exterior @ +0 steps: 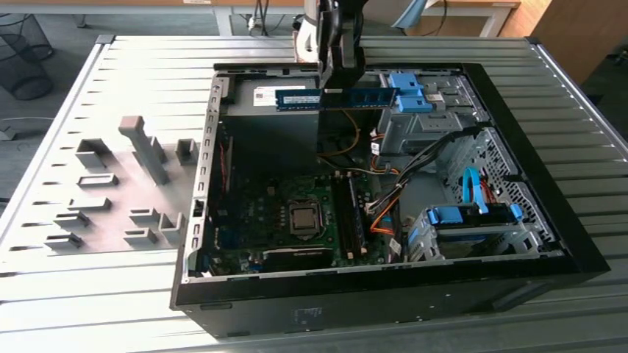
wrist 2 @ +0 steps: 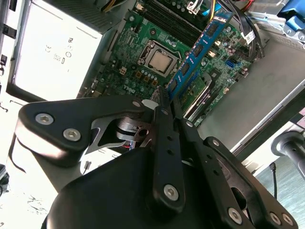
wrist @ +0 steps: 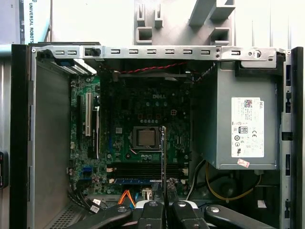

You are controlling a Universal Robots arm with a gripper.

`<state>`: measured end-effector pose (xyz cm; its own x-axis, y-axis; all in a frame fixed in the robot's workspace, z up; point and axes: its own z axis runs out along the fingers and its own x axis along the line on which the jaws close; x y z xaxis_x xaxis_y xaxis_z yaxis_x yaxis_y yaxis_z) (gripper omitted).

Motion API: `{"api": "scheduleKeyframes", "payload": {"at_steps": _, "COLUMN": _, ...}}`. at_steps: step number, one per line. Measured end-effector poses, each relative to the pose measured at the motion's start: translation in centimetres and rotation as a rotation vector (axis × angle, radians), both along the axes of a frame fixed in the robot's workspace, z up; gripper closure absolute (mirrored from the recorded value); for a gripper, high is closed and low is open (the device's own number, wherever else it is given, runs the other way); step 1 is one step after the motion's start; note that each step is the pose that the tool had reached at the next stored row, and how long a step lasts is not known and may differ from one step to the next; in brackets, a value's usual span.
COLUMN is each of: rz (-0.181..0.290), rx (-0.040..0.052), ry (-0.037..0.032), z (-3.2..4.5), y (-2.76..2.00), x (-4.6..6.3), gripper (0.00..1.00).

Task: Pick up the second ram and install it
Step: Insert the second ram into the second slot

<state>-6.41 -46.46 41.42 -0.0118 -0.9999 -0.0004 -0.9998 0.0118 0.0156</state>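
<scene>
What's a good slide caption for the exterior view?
Pincer holds the second ram above the open computer case.

A white printed label [wrist: 247, 127] sits on the grey power supply [wrist: 224, 95] in the first wrist view, with a small sticker [wrist: 243, 163] below it. Their print is too fine to make out. The motherboard [wrist: 119, 150] carries white lettering [wrist: 157, 97]. In the exterior view the memory stick [exterior: 368, 98] bears a pale, unreadable tag [exterior: 299, 98], and the case front [exterior: 442, 287] shows a faint badge [exterior: 307, 317].
</scene>
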Motion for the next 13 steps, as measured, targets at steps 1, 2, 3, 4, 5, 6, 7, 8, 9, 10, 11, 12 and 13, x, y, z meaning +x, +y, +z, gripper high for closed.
{"api": "scheduleKeyframes", "payload": {"at_steps": 1, "rz": -0.003, "rx": 0.0000, "ry": 0.0000, "z": 0.00, "y": 0.00, "x": 0.00, "gripper": 0.86}}
{"api": "scheduleKeyframes", "payload": {"at_steps": 2, "rz": -0.007, "rx": -0.0001, "ry": 0.0000, "z": -0.02, "y": 0.00, "x": 0.00, "gripper": 0.86}}
{"api": "scheduleKeyframes", "payload": {"at_steps": 3, "rz": -0.015, "rx": -0.0001, "ry": 0.0001, "z": -0.04, "y": 0.00, "x": 0.00, "gripper": 0.86}}
{"api": "scheduleKeyframes", "payload": {"at_steps": 4, "rz": -0.032, "rx": 0.0000, "ry": 0.0000, "z": -0.08, "y": 0.00, "x": 0.00, "gripper": 0.86}}
{"api": "scheduleKeyframes", "payload": {"at_steps": 5, "rz": -0.050, "rx": -0.0001, "ry": 0.0000, "z": -0.12, "y": 0.00, "x": 0.00, "gripper": 0.86}}
{"api": "scheduleKeyframes", "payload": {"at_steps": 6, "rz": -0.066, "rx": -0.0001, "ry": 0.0000, "z": -0.15, "y": 0.00, "x": 0.00, "gripper": 0.86}}
{"api": "scheduleKeyframes", "payload": {"at_steps": 7, "rz": -0.069, "rx": -0.0003, "ry": 0.0001, "z": -0.15, "y": 0.00, "x": 0.00, "gripper": 0.86}}
{"api": "scheduleKeyframes", "payload": {"at_steps": 8, "rz": -0.069, "rx": -0.0004, "ry": 0.0001, "z": -0.15, "y": 0.00, "x": 0.00, "gripper": 0.86}}
{"api": "scheduleKeyframes", "payload": {"at_steps": 9, "rz": -0.069, "rx": -0.0002, "ry": 0.0001, "z": -0.17, "y": 0.00, "x": 0.00, "gripper": 0.86}}
{"api": "scheduleKeyframes", "payload": {"at_steps": 10, "rz": -0.069, "rx": -0.0002, "ry": 0.0000, "z": -0.19, "y": 0.00, "x": 0.00, "gripper": 0.86}}
{"api": "scheduleKeyframes", "payload": {"at_steps": 11, "rz": -0.069, "rx": -0.0001, "ry": 0.0001, "z": -0.19, "y": 0.00, "x": 0.00, "gripper": 0.86}}
{"api": "scheduleKeyframes", "payload": {"at_steps": 12, "rz": -0.069, "rx": -0.0002, "ry": 0.0000, "z": -0.19, "y": 0.00, "x": 0.00, "gripper": 0.86}}
{"api": "scheduleKeyframes", "payload": {"at_steps": 13, "rz": -0.069, "rx": -0.0001, "ry": 0.0000, "z": -0.19, "y": 0.00, "x": 0.00, "gripper": 0.86}}
